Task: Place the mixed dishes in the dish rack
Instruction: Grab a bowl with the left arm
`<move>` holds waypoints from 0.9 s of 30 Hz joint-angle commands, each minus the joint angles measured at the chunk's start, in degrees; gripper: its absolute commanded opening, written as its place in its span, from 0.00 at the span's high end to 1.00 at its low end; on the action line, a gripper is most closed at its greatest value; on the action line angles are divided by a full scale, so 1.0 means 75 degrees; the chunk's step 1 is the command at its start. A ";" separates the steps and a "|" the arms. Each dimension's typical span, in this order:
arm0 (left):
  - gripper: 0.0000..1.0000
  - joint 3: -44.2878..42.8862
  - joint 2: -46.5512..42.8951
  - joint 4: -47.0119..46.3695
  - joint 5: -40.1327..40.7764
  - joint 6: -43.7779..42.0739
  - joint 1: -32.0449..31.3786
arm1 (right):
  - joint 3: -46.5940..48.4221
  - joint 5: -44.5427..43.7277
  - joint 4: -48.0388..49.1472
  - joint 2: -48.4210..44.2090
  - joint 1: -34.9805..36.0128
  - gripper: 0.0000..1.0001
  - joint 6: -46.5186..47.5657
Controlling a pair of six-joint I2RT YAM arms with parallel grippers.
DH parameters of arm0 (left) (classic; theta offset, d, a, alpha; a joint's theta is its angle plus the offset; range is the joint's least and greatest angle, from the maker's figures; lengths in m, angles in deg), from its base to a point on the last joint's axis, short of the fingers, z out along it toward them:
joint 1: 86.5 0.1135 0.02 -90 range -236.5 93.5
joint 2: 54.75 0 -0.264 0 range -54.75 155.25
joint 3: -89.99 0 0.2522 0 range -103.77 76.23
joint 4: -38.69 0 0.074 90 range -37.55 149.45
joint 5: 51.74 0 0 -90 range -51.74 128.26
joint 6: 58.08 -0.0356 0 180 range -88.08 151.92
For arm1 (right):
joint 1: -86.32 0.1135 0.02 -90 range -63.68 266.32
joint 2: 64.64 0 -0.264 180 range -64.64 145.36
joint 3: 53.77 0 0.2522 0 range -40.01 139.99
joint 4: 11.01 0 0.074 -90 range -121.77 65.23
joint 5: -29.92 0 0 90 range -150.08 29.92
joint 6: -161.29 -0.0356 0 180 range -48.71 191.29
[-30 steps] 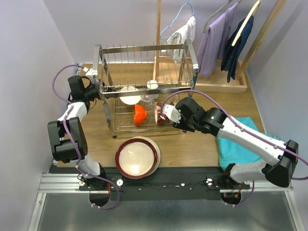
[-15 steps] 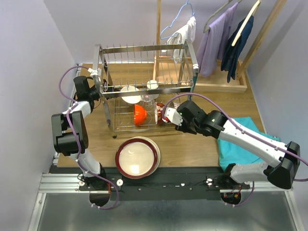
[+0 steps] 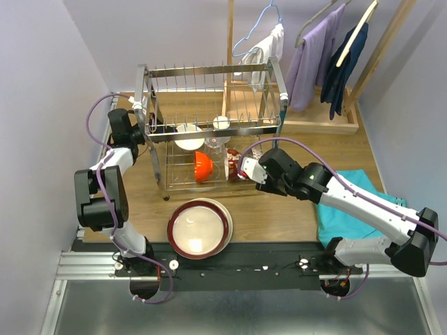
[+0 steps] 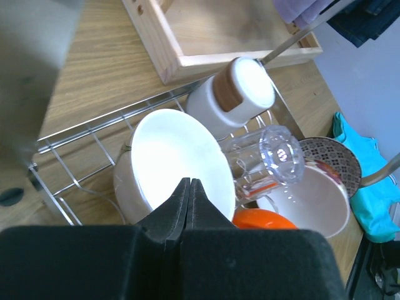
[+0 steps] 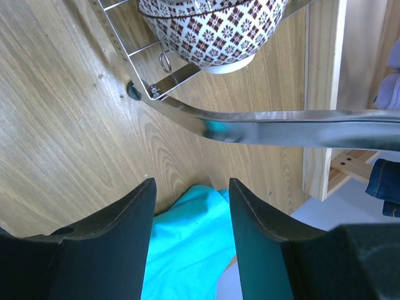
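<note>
since a second ago the left gripper has drawn in closer to the left end of the dish rack, and its fingers, then apart, are now pressed together on nothing. the right gripper has edged slightly away from the rack's right end. its fingers stay spread and empty, and the dishes have not moved.

the rack is a two-tier frame of shiny chrome wire with upright prongs along the upper tier. it stands at the middle of the wooden table.

its lower tier holds:
- a glossy white bowl leaning on edge
- a beige cup with a brown band, upside down
- a clear ribbed glass, also upside down
- a smooth orange bowl
- a red-patterned bowl with a white foot, at the right end, just beyond the right gripper

the upper tier carries no dish.

a stack of plates lies on the table in front of the rack. the top plate is round and cream with a dark red rim.

a crumpled teal cloth lies under the right arm. a pale wooden tray sits behind the rack.
</note>
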 commanded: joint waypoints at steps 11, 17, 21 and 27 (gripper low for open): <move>1.00 -0.0338 0.0260 0.1411 0.0288 -0.0577 -0.0312 | -0.0229 -0.0049 0.0311 -0.0165 0.0041 0.42 0.0045; 1.00 -0.0408 0.0190 0.2324 0.0874 -0.1408 -0.0277 | -0.0264 -0.0154 0.0276 -0.0223 0.0041 0.42 0.0081; 1.00 -0.0478 0.0260 0.2990 0.1295 -0.1725 -0.0241 | -0.0288 -0.0177 0.0334 -0.0212 0.0030 0.42 0.0127; 1.00 -0.0607 0.0518 0.3438 0.1940 -0.1831 -0.0206 | -0.0229 -0.0131 0.0369 -0.0142 0.0041 0.42 0.0151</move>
